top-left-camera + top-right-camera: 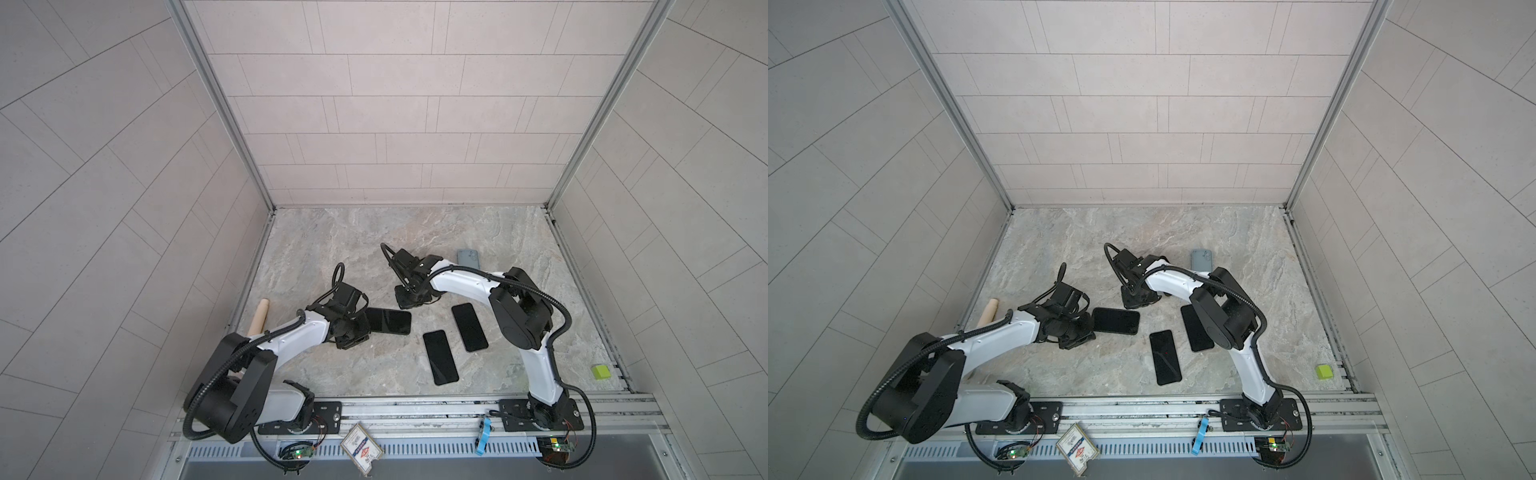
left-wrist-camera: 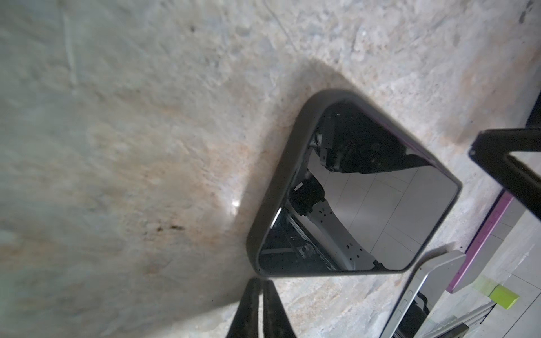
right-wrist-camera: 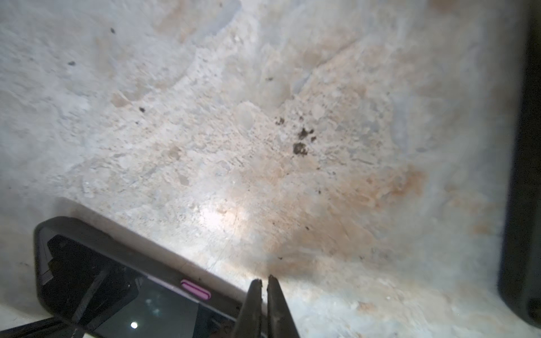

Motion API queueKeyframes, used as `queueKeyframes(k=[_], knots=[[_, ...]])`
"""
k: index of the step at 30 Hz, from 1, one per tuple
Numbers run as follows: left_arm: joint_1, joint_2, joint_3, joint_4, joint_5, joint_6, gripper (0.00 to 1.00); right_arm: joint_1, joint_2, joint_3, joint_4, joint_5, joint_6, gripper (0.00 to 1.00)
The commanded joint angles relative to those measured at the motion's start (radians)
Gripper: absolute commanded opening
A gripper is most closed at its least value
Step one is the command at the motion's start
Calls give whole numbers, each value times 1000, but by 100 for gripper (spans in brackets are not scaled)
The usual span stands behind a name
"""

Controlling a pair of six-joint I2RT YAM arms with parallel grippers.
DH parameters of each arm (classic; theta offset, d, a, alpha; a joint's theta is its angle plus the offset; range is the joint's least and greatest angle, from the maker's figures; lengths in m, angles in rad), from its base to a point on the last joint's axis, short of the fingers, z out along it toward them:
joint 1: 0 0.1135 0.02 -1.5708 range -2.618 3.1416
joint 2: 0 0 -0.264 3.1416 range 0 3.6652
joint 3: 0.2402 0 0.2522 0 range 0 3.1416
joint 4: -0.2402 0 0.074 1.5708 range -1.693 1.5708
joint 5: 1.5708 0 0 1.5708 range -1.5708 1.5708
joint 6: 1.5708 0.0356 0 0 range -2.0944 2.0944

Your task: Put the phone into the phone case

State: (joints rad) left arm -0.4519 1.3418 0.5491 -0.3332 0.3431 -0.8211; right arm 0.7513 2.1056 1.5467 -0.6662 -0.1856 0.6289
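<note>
Item: purple phone [image 1: 388,321], screen up inside dark grey phone case [image 2: 278,187], flat on table [image 1: 332,245], 3 o'clock of left tool [image 2: 260,285]. Both tools pressed together, empty; right tool [image 3: 265,281] at case rim. Purple strip above rim: likely unseated. Hazard: edge push skids case, pops phone out.

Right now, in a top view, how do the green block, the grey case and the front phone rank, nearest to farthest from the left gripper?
From the left gripper:
1. Front phone, to its right and a little nearer the front.
2. Grey case, farther right, toward the back.
3. Green block, far off at the right side.
</note>
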Motion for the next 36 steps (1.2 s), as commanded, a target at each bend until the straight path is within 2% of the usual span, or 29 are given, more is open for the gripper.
queueKeyframes(k=[1,8,13,16,19,23,30,36], knots=[[-2,35,14,-8,-19,13,13,0,35,-25,19,-43,5,10],[-2,120,67,3,-7,36,13,49,-54,-182,78,-55,47,10],[-2,181,140,8,7,51,13,123,-177,-348,169,-88,150,9],[-1,192,168,6,11,51,13,176,-213,-369,180,-85,183,10],[-2,167,168,-3,3,47,13,186,-227,-353,146,-41,176,10],[-1,71,140,-59,-32,47,13,183,-233,-286,74,8,135,12],[2,-275,145,-207,-49,-9,13,186,-204,-175,27,16,137,17],[4,-533,289,-397,-228,11,15,180,-118,-34,-43,47,93,24]])
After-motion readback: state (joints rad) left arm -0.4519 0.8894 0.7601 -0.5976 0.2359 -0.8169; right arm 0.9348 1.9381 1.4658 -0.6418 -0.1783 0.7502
